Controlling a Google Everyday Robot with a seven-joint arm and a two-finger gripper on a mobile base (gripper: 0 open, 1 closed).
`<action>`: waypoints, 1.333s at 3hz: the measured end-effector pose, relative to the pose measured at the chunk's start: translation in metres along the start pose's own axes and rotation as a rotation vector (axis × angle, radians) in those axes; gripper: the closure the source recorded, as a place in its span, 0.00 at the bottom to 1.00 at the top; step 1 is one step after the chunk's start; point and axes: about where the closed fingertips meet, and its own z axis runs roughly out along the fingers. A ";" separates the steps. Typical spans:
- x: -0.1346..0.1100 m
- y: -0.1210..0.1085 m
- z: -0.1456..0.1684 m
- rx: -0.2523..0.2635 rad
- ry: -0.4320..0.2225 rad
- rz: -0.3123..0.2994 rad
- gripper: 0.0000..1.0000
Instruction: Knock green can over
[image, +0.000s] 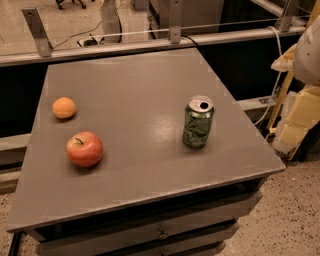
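The green can (198, 122) stands upright on the right half of the grey table top (135, 85). It is dark green with pale leafy markings, and its silver top has an open pull-tab hole. My gripper is in view. Its open fingers and a pale, rounded part of my arm (309, 50) show at the right edge of the view, to the right of the table and well apart from the can. Nothing touches the can.
A red apple (84, 149) and a small orange (64, 107) lie on the left side of the table. Drawers (150, 232) sit under the top. A metal rail (150, 42) runs behind the table. My gripper's pale yellowish fingers (300, 117) and a cable show right of it.
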 end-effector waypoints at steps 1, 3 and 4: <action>0.000 0.000 0.000 0.000 0.000 0.000 0.00; -0.011 -0.010 0.046 0.040 -0.342 -0.036 0.00; -0.028 -0.029 0.073 0.102 -0.611 -0.046 0.00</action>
